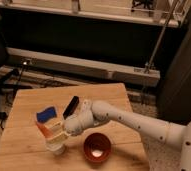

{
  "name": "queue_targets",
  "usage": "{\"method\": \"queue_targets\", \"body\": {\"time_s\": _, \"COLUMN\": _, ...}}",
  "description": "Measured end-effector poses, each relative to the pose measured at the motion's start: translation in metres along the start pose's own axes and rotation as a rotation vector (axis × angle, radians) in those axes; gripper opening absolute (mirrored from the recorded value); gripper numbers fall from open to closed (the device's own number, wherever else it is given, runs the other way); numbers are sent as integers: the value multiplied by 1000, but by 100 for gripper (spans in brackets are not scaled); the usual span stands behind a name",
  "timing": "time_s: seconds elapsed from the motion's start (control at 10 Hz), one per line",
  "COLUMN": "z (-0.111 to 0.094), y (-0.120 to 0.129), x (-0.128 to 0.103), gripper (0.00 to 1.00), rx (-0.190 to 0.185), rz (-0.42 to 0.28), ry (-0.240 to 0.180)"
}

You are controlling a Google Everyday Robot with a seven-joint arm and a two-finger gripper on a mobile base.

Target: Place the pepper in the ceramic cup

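Observation:
The white ceramic cup (57,146) stands near the front edge of the wooden table (114,97), left of the red bowl. My gripper (51,133) is right above the cup's mouth, reaching in from the right on the white arm (134,120). It is letting go of the orange-red pepper (42,129), which sticks out up and to the left over the cup's left rim. The pepper's lower end is hidden by the fingers and the cup.
A red bowl (97,148) sits just right of the cup at the table's front edge. A blue rectangular block (46,114) and a black oblong object (71,106) lie behind the gripper. The table's left edge is some way from the cup.

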Motion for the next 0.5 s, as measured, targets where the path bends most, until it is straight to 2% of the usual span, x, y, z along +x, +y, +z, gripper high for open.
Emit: {"method": "queue_targets", "body": {"time_s": 0.5, "z": 0, "y": 0, "x": 0, "gripper": 74, "rx": 0, "rz": 0, "ry": 0}}
